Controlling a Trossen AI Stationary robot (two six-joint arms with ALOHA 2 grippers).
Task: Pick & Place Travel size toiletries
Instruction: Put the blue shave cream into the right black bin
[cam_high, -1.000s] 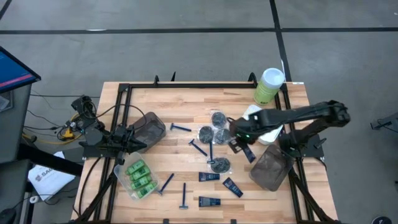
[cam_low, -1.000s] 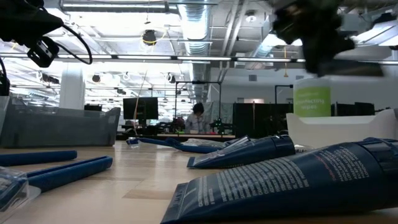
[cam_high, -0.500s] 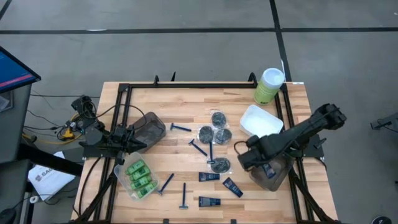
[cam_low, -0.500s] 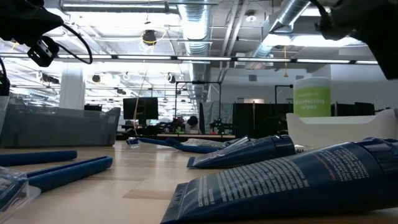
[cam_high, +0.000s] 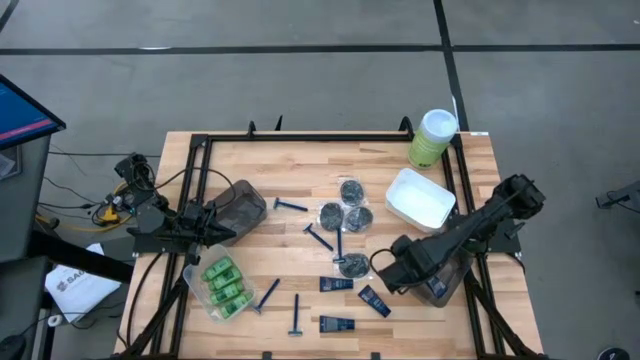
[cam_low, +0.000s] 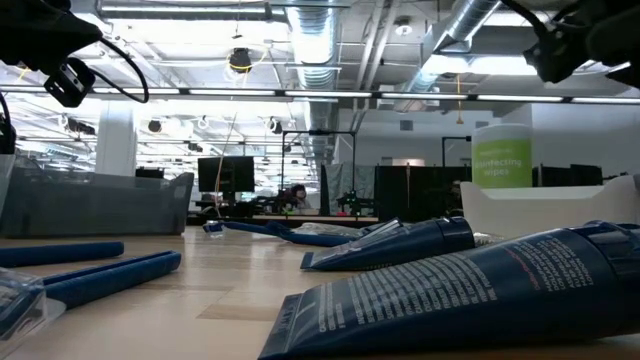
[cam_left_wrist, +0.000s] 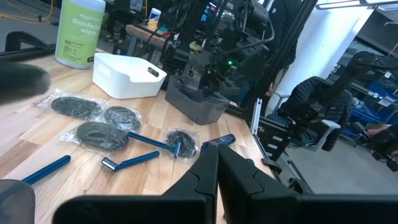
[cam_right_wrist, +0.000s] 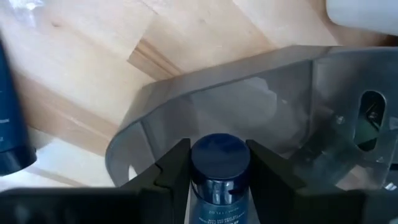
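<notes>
Wooden table (cam_high: 300, 170) — dark-blue, round-capped tube (cam_right_wrist: 217, 171) pinched in right pincer (cam_right_wrist: 217, 180) over smoky tub (cam_right_wrist: 261, 106).

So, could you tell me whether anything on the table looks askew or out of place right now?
Nothing stands out. The toiletries lie loose on the table, as expected for sorting. The right gripper holds a dark-blue tube over the smoky tub.
</notes>
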